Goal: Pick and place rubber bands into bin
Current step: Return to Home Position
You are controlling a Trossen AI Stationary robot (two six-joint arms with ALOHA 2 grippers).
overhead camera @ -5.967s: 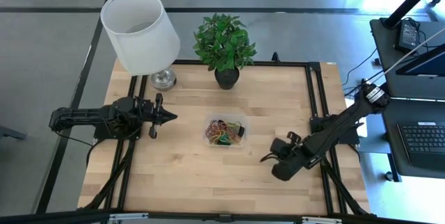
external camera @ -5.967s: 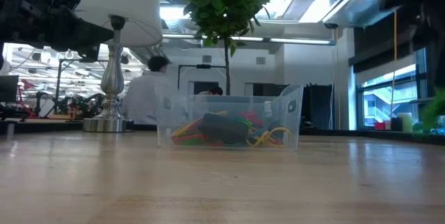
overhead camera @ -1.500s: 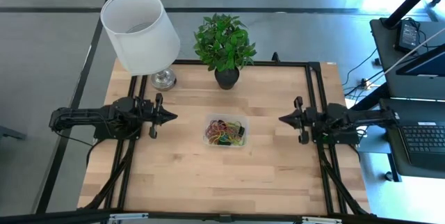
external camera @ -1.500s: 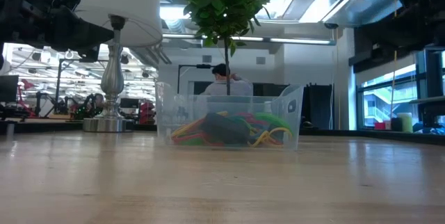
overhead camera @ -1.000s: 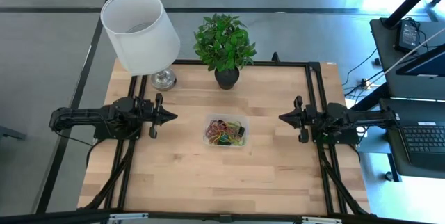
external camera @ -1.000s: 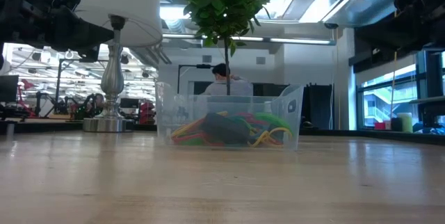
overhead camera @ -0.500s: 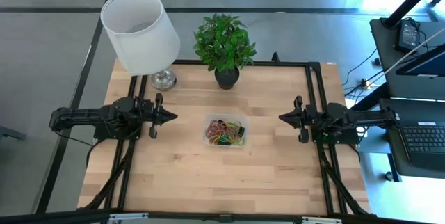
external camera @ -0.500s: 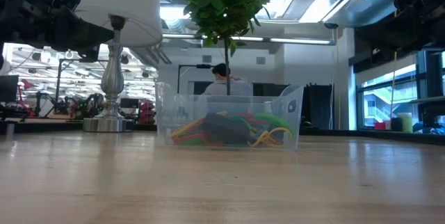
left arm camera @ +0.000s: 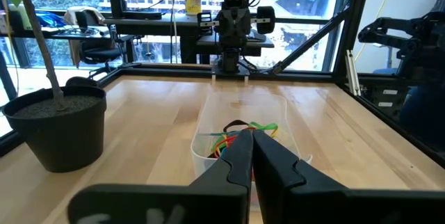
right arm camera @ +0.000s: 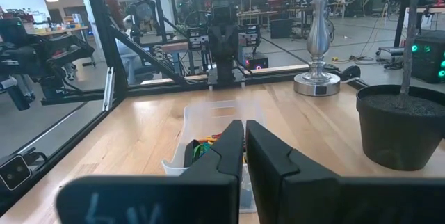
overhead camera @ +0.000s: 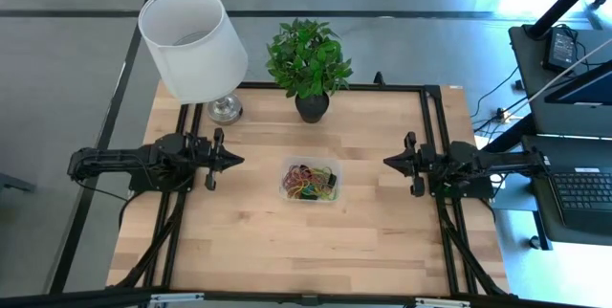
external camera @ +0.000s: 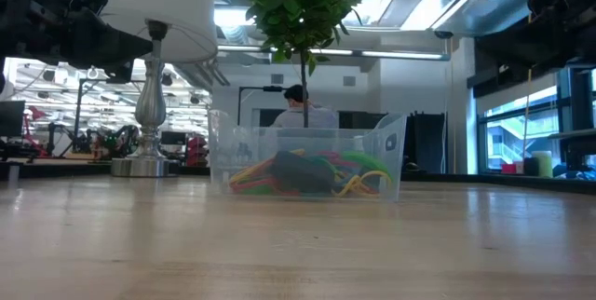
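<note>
The clear bin [overhead camera: 309, 180] stands on its base in the middle of the table, and the low view shows it [external camera: 305, 162] head-on. A tangle of red, green, yellow and dark rubber bands [overhead camera: 307, 182] lies inside it [external camera: 307, 173]. My left gripper [overhead camera: 239, 161] hovers level at the table's left side, shut, pointing at the bin. My right gripper [overhead camera: 387, 163] hovers level at the right side, shut, facing the bin. Each wrist view looks past shut fingers at the bin [left arm camera: 240, 130] [right arm camera: 208, 130].
A lamp with a white shade [overhead camera: 193, 31] and metal foot [overhead camera: 224, 108] stands at the far left. A potted plant [overhead camera: 310, 62] stands at the far middle. A black frame rail [overhead camera: 435, 145] runs along the table's sides. A person [external camera: 304, 109] shows in the room behind.
</note>
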